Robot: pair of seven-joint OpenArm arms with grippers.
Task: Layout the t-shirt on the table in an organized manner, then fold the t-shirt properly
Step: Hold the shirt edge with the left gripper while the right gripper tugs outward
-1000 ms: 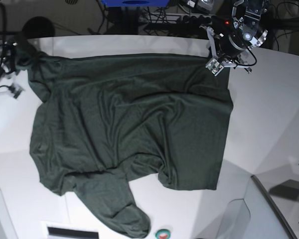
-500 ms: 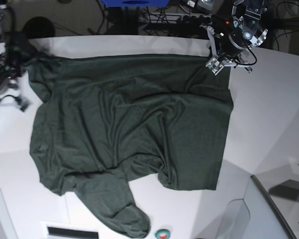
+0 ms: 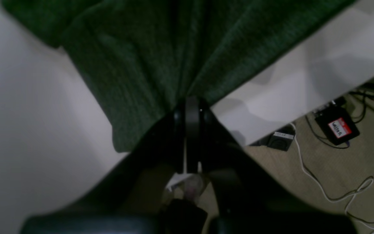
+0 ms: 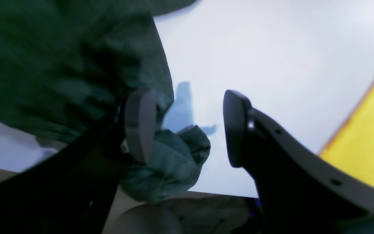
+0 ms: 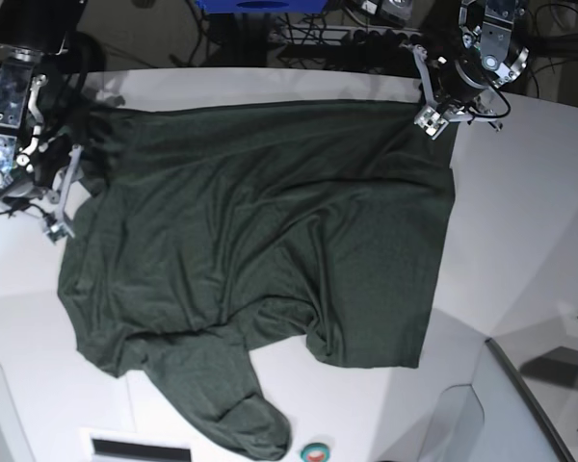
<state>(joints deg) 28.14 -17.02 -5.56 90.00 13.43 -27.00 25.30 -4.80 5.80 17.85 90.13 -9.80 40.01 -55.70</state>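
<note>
One t-shirt (image 5: 260, 250), two hands, one table (image 5: 520, 212). Shirt lies spread over table centre, far hem near back edge. Left hand (image 5: 433, 120) pressed together, pinching far corner; right hand (image 4: 187, 128) spread beside bunched cloth. Bare room toward left-arm side and near edge.

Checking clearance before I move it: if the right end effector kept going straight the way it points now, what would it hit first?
Probably the t-shirt: a bunched fold sits between the right end effector's open jaws. Beyond it lies the bare white table. Depth is unclear.
</note>
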